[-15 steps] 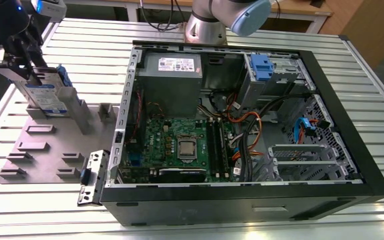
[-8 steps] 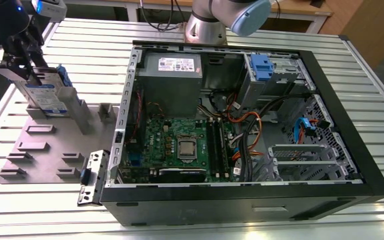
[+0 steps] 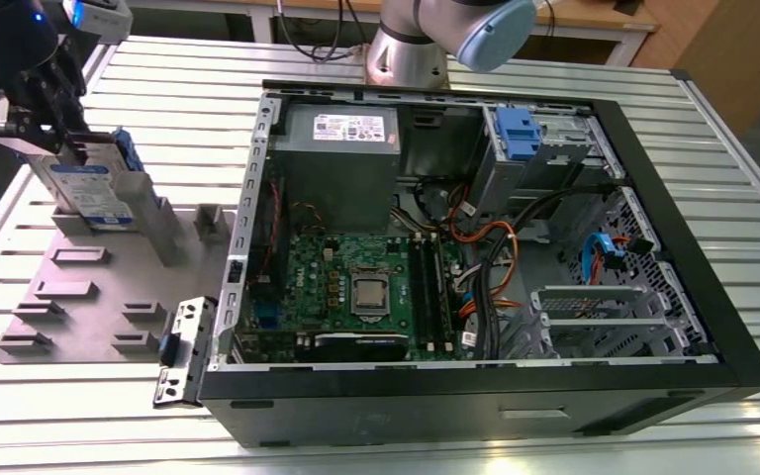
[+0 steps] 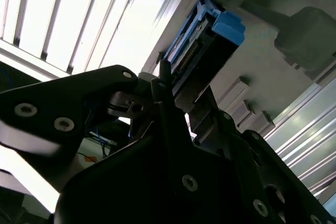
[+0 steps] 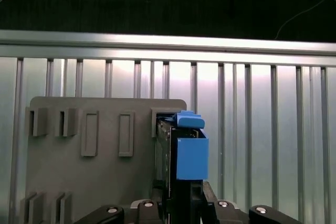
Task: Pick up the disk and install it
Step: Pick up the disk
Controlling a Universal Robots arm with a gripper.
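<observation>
My black gripper (image 3: 66, 148) is clamped on the flat silver-grey disk with blue plastic frame (image 3: 96, 193). The disk stands upright in 1 slot of the grey plastic holder plate (image 3: 90, 297), well apart from the open black computer case (image 3: 486, 401).

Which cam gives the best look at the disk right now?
Exterior view: the disk stands upright on the grey fixture plate, labelled face visible, gripper at its top. First wrist view shows it edge-on, mostly blue carrier; second wrist view, one blue end beyond the gripper.
</observation>
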